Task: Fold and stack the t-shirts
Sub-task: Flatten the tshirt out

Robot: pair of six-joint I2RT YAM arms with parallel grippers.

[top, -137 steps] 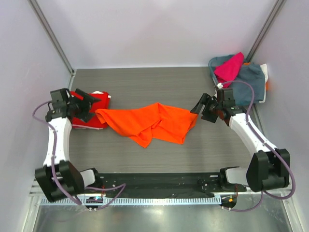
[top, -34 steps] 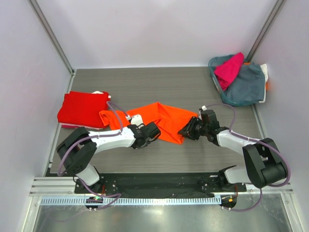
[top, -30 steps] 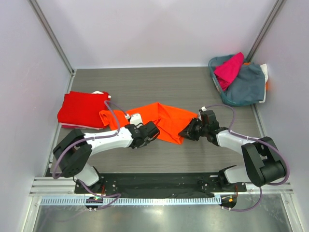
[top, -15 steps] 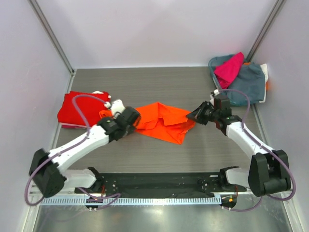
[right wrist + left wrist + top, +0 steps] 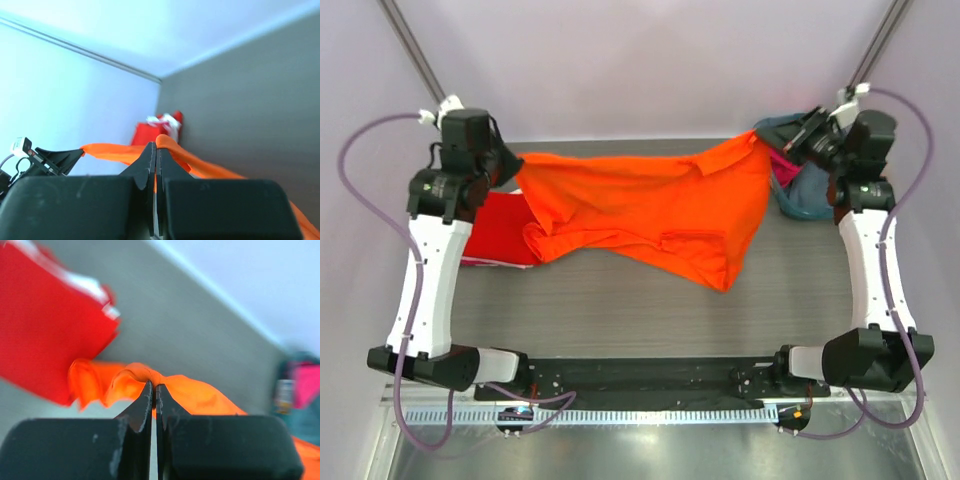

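Observation:
The bright orange t-shirt [image 5: 650, 205] hangs stretched in the air between both grippers, its lower part drooping toward the table. My left gripper [image 5: 512, 166] is shut on the shirt's left edge, and the orange cloth [image 5: 200, 396] bulges out past the fingertips of that gripper [image 5: 154, 386]. My right gripper [image 5: 767, 141] is shut on the right edge, with orange fabric [image 5: 212, 169] pinched at its tips [image 5: 156, 146]. The red t-shirt [image 5: 498, 228] lies folded flat at the table's left, partly under the left arm. A magenta t-shirt [image 5: 781, 166] shows in the basket, mostly hidden.
A teal basket [image 5: 812, 198] with grey-blue cloth stands at the back right corner, right behind the right gripper. Side walls and metal posts stand close to both raised arms. The grey table [image 5: 620, 310] lies below the hanging shirt.
Both arms have risen from the table and spread far apart toward the back. The orange shirt has been lifted from a crumpled heap and pulled out wide in the air.

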